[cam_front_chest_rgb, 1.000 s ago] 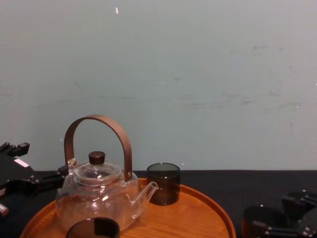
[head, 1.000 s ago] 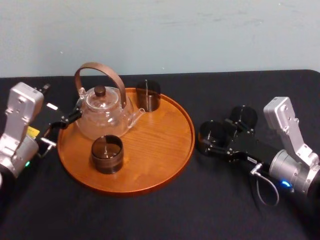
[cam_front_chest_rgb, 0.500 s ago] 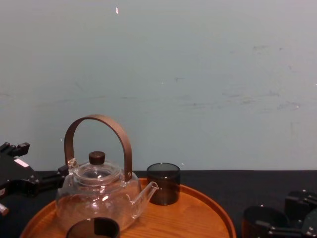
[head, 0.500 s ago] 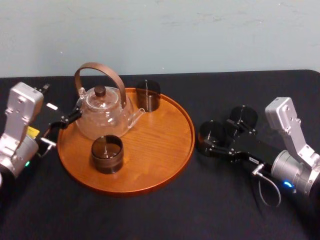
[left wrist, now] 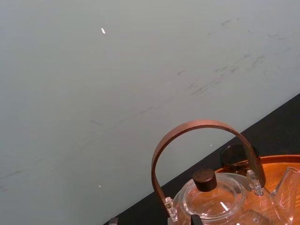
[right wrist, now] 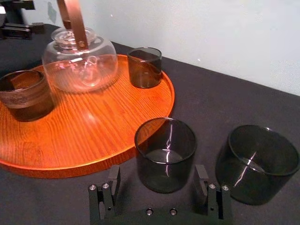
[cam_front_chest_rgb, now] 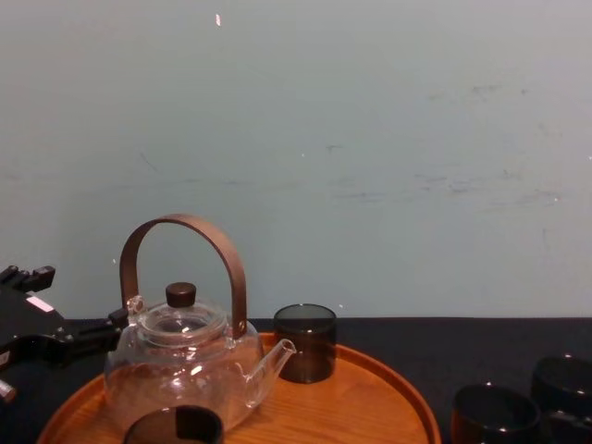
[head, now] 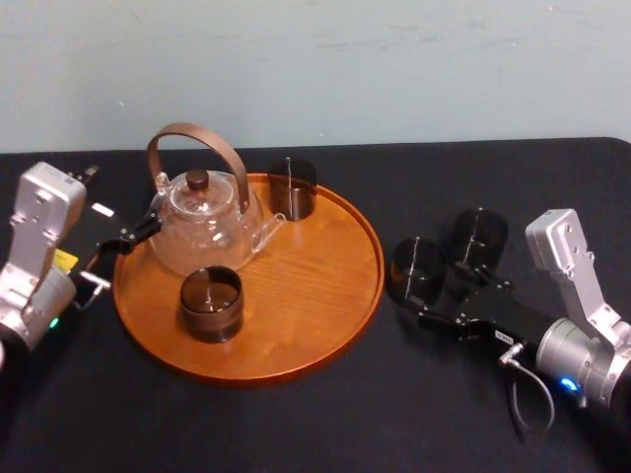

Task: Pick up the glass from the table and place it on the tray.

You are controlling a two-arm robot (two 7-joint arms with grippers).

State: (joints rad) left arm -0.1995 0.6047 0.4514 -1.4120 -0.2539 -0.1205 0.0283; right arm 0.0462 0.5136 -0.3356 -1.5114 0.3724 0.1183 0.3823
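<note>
Bare tray [head: 315, 286] right of teapot [head: 202, 225]

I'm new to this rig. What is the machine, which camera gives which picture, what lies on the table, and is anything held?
It is a two-armed robot. One picture looks down from its head, one looks across from its chest, and one comes from each wrist. On the black table sits a wooden tray carrying a glass teapot and two dark glasses. Beside the tray stand the nearer glass and another glass. The right gripper is open at the nearer glass, not gripping it. The left gripper sits near the teapot. No glass is held.
</note>
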